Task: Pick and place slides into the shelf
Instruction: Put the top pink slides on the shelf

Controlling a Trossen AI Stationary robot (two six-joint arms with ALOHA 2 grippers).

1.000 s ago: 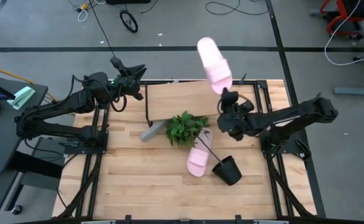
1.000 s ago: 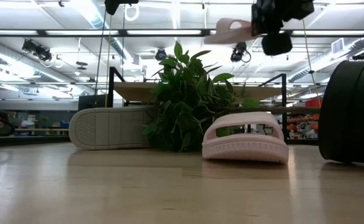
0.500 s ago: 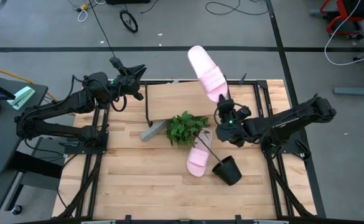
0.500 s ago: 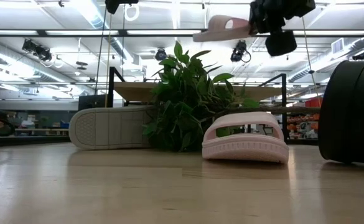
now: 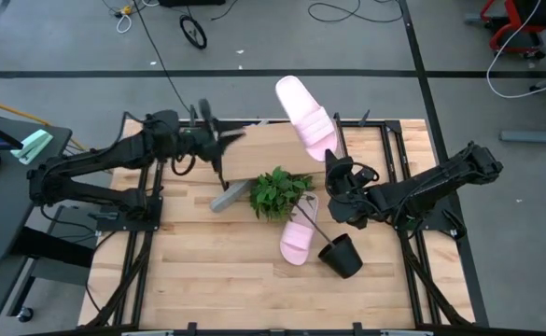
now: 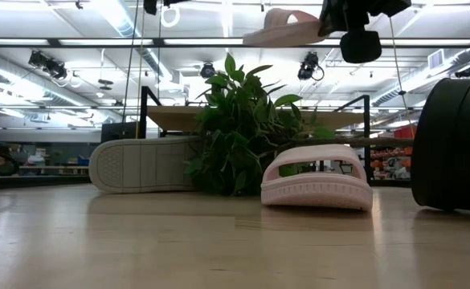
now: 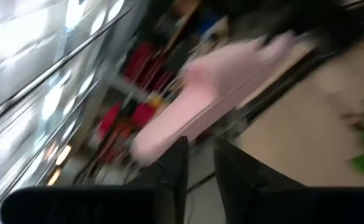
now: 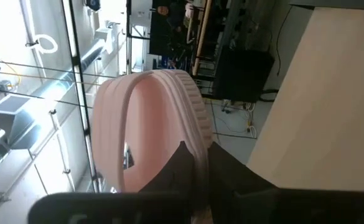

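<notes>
Right now the right gripper (image 5: 331,168) pinches a pink slide (image 5: 305,118) by its toe edge, up over the shelf (image 5: 263,151) at 12 o'clock. Looks light, foamy, bendy; strap's a better hold. Left gripper (image 5: 218,142), at 10 o'clock: empty.

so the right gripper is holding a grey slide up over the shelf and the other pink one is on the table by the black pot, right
Not quite. The slide in the right gripper is pale pink, not grey, as the high view shows. The rest holds: it hangs above the shelf, and the other pink slide lies on the table by the black pot.
</notes>
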